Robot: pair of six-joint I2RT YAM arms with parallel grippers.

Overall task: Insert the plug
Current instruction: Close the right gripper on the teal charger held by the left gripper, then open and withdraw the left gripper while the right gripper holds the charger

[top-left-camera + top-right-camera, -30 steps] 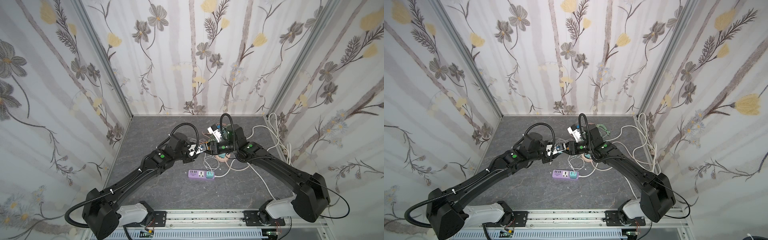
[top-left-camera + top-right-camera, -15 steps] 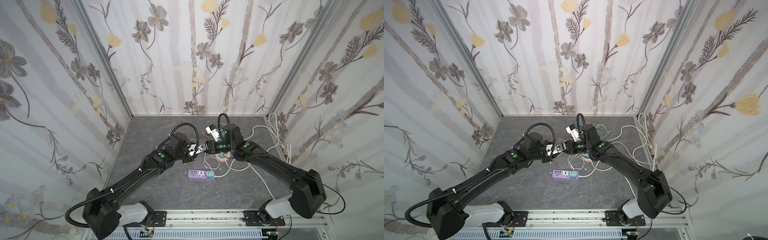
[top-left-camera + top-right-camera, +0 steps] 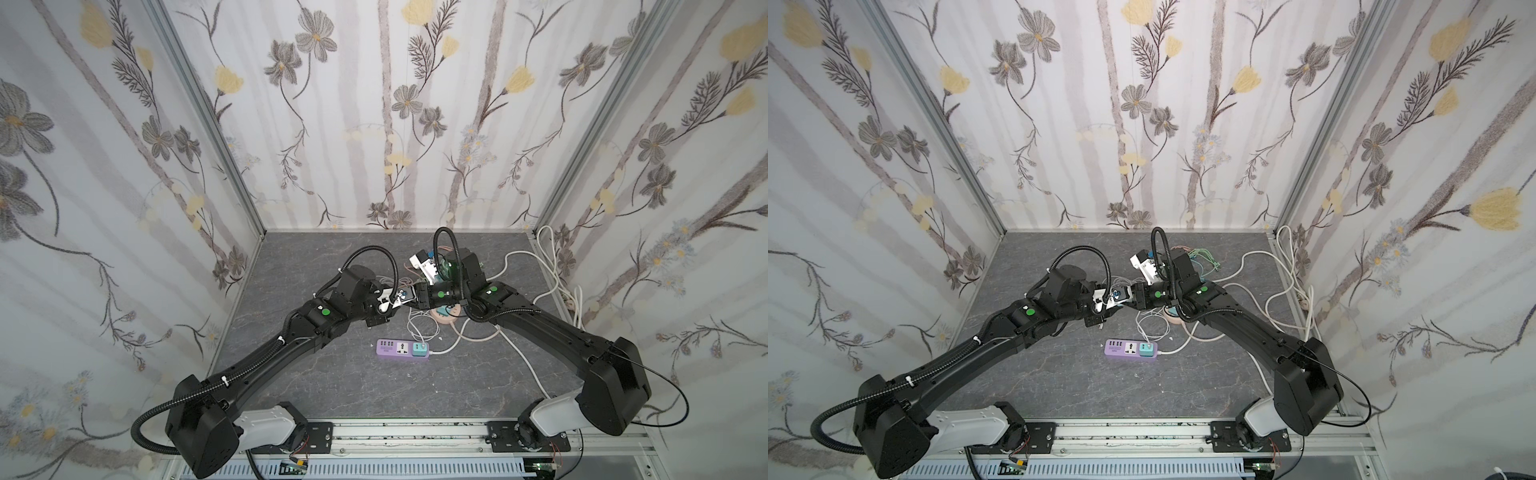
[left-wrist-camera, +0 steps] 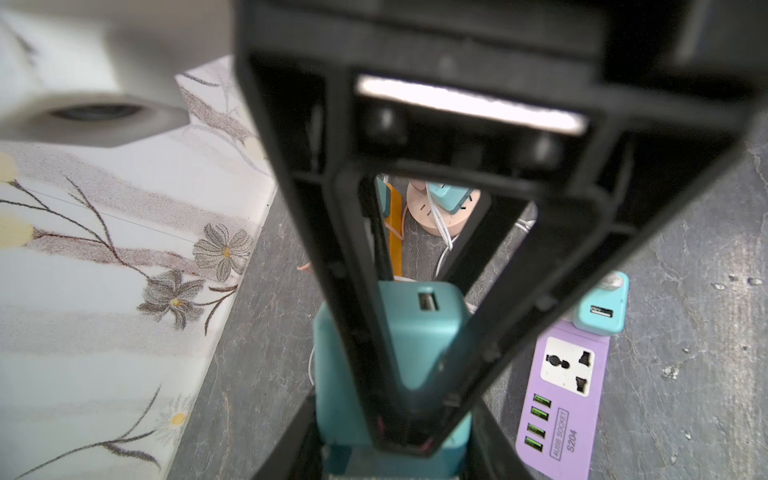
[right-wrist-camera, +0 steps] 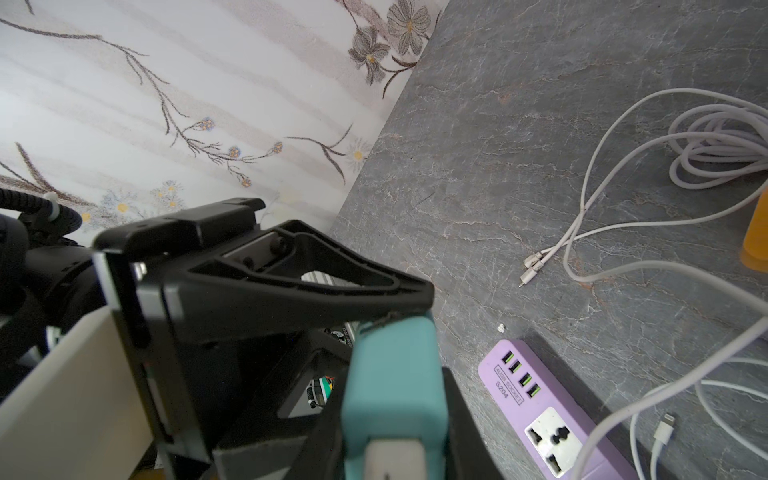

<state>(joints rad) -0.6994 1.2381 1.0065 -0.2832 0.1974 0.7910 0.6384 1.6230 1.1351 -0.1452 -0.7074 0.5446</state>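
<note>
Both grippers meet above the middle of the table, holding one teal plug [image 4: 419, 328] between them. In the left wrist view my left gripper [image 4: 390, 453] is shut on the plug's lower body, and a black finger of the right gripper crosses in front of it. In the right wrist view my right gripper [image 5: 395, 415] has a jaw pressed to each side of the same plug [image 5: 390, 374]. In a top view the left gripper [image 3: 395, 300] and right gripper [image 3: 419, 296] stand tip to tip. The purple power strip [image 3: 401, 348] lies on the table below them, its universal socket [image 4: 567, 365] empty.
A second teal adapter [image 4: 600, 307] sits in the strip's end. Beneath the right gripper lies a pink round socket [image 3: 446, 313] with a teal plug in it. White cables [image 5: 590, 199] trail over the grey table and coil by the right wall [image 3: 557, 266]. An orange object [image 5: 756, 237] stands nearby.
My right gripper has slid a little to the left, up to the left gripper, and its jaws have narrowed onto the teal plug. The left arm has stayed still.
</note>
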